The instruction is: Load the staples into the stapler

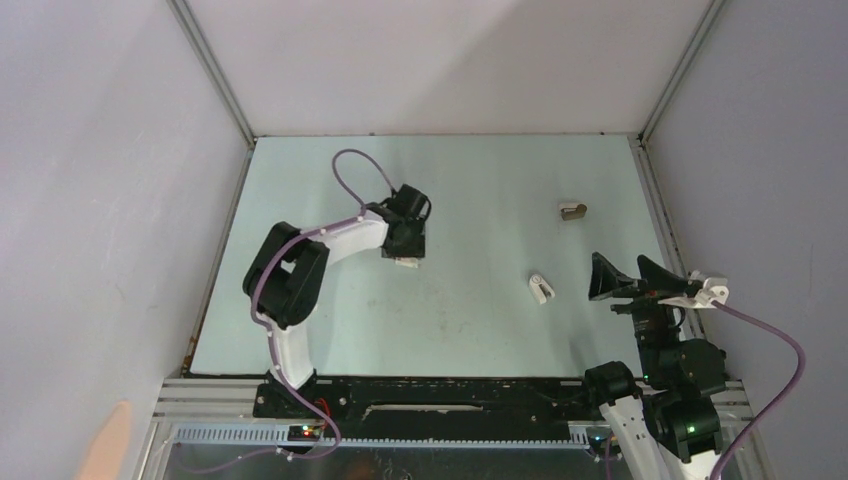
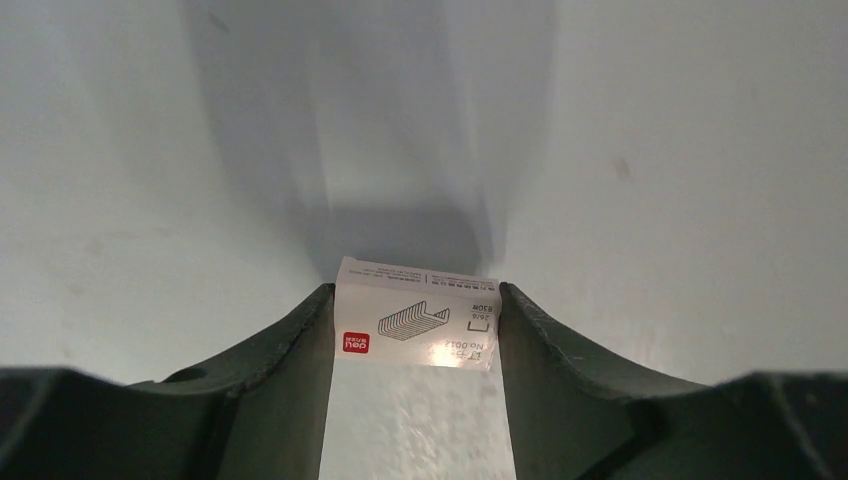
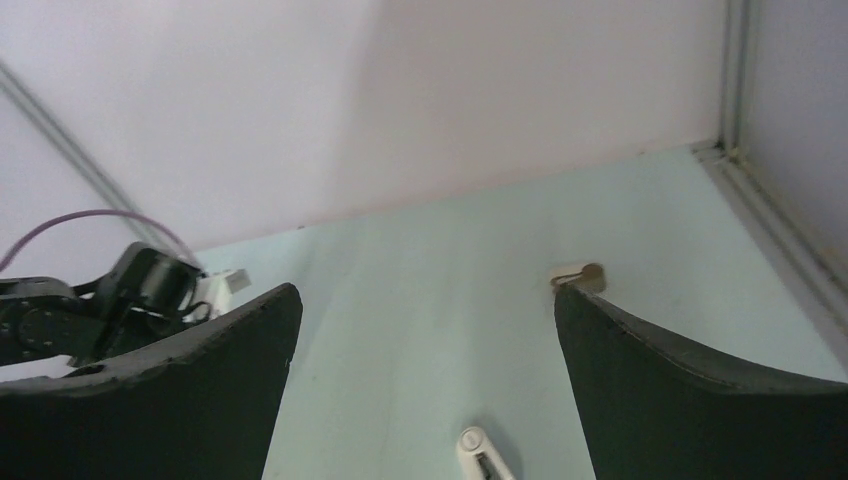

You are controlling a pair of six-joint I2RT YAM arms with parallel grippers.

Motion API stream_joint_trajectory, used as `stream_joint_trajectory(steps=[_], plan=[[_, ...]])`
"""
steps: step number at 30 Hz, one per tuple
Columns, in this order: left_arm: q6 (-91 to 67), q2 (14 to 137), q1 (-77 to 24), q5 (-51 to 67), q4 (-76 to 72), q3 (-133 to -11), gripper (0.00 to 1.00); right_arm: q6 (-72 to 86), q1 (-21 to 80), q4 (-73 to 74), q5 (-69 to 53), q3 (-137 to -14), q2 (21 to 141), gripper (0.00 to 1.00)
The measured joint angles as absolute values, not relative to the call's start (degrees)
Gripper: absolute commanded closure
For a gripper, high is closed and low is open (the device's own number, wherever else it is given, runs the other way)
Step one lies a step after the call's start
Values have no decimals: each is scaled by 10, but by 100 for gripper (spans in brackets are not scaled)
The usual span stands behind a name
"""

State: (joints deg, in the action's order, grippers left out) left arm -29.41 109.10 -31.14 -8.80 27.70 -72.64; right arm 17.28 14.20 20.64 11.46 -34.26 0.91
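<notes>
Left of centre on the table [image 1: 470, 330], we had the left gripper [image 2: 416, 292] clamped on the short ends of the staples box [image 2: 417, 330], long axis spanning finger to finger, while the splayed, empty right gripper [image 1: 627, 270] stood nearer the apparent white stapler [image 1: 541, 288], at three o'clock from the box.

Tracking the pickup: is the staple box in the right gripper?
No, the right gripper is open and empty; the staple box sits between the left gripper's fingers.
</notes>
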Motion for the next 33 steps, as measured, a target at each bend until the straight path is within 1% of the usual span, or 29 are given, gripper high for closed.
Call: stream_joint_trajectory(steps=[8,12,14,16,21,25,33], plan=[[-310,1026,-410,-89,241,-627,49,254,143,267,21,-343,12,0],[-327,992,-442,-89,221,-583,49,286,143,278,-27,-331,41,0],[-338,975,-451,-88,208,-561,47,304,143,278,-48,-313,65,0],[-351,958,-458,-86,194,-539,41,331,143,280,-62,-294,96,0],[-383,911,-459,-77,151,-484,33,390,143,277,-81,-266,187,0],[-401,890,-459,-67,120,-460,30,411,147,235,-107,-229,217,0],[-426,871,-449,-40,63,-417,30,432,190,133,-132,-177,257,0]])
